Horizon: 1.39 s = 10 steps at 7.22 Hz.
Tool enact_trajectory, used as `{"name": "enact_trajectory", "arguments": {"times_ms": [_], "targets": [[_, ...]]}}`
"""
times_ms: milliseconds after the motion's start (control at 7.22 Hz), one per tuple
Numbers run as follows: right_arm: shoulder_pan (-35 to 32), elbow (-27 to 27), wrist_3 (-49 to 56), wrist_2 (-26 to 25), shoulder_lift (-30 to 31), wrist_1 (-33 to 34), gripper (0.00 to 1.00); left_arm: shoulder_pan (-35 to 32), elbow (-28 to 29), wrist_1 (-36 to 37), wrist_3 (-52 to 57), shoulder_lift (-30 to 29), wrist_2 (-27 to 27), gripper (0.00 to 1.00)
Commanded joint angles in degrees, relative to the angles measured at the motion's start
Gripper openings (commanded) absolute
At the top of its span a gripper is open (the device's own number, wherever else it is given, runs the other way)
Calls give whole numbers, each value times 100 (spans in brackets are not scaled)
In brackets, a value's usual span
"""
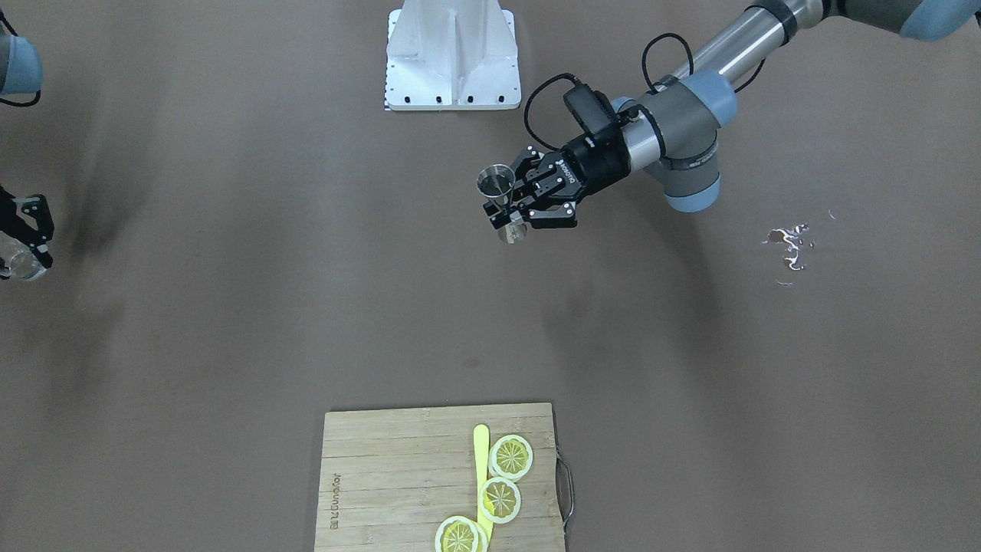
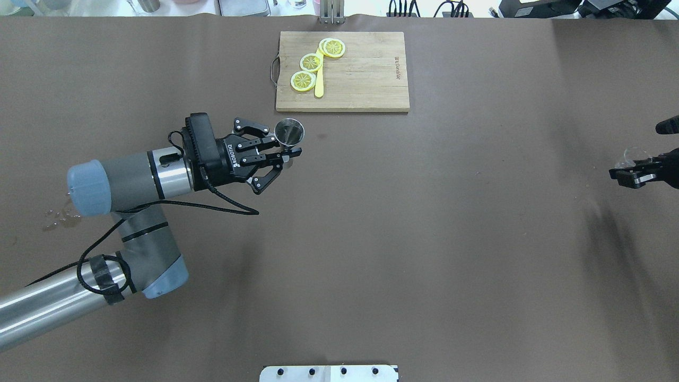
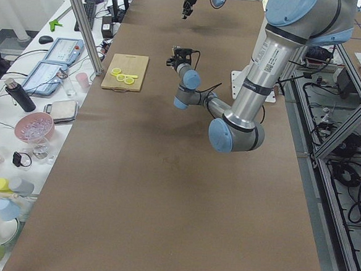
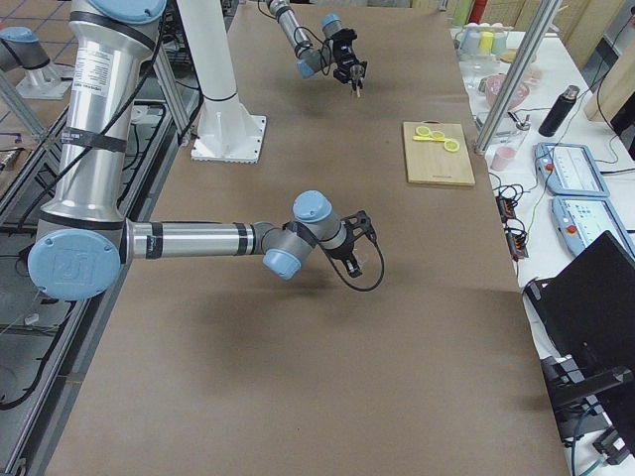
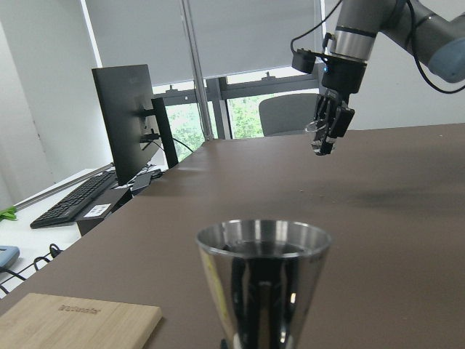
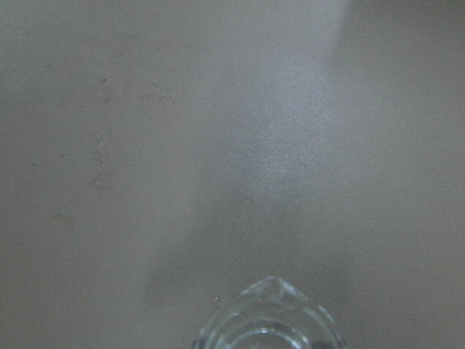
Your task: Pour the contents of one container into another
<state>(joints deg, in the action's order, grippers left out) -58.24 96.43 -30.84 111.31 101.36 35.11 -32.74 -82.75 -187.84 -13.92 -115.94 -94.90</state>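
Observation:
My left gripper (image 2: 289, 153) is shut on the waist of a steel double-ended jigger (image 2: 289, 131), held upright above the table just in front of the cutting board. In the left wrist view the jigger's upper cup (image 5: 263, 276) fills the lower middle. At the table's far right end my right gripper (image 2: 636, 172) is shut on a small clear glass (image 2: 634, 156), whose spouted rim (image 6: 270, 323) shows at the bottom of the right wrist view. The front-facing view shows the jigger (image 1: 497, 182) at centre and the glass (image 1: 19, 264) at the left edge. The two containers are far apart.
A wooden cutting board (image 2: 366, 79) with three lemon slices (image 2: 311, 62) and a yellow knife (image 2: 319, 79) lies at the table's far edge. A small wet spill (image 1: 789, 245) marks the brown table near the left arm. The white robot base (image 1: 452, 54) stands at the near edge.

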Motion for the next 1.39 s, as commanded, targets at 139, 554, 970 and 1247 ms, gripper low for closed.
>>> {"name": "enact_trajectory", "arguments": {"times_ms": [139,554,970,1247], "targets": [[76,-247,26,-479,-203,-321,0,22,-400,71,-583,703,1224,0],[226,-265,-45,-522,-222,-347,0,302,-661,667,-804,897,3111,0],[427,-1045,-377,-549,-537,-1372,0,733,-1208,1635,-1339,1285,4653,0],[542,-1064,-370,-557,-530,-1393,0,795,-1200,2302,-1945,1302,5269,0]]}}
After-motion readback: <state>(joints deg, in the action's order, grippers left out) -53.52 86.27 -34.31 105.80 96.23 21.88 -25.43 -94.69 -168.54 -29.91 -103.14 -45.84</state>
